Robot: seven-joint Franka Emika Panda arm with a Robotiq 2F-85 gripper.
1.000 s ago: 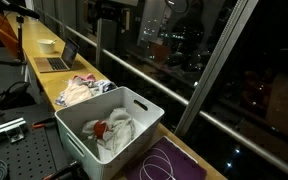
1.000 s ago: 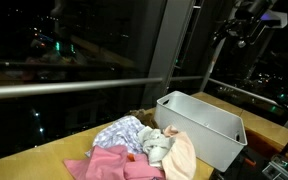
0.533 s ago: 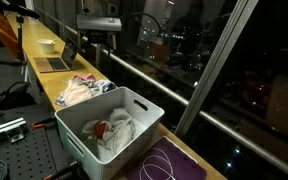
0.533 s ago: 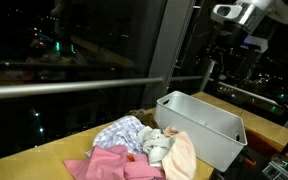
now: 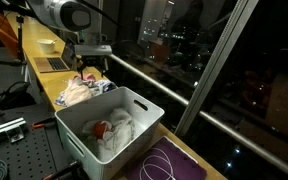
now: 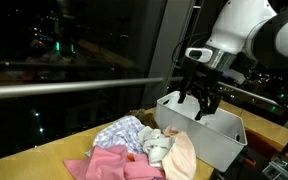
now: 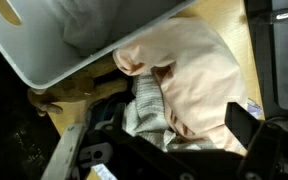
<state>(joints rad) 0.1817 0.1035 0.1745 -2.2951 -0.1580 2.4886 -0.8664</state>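
Swung down from high up, the hand (image 6: 199,102), jaws wide, hangs directly over the clothes pile (image 6: 144,150) beside the bin (image 6: 222,130).

No legible text or labels anywhere

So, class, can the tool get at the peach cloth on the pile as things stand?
Probably yes: the tool hangs open above the peach cloth, which lies on top with nothing covering it.
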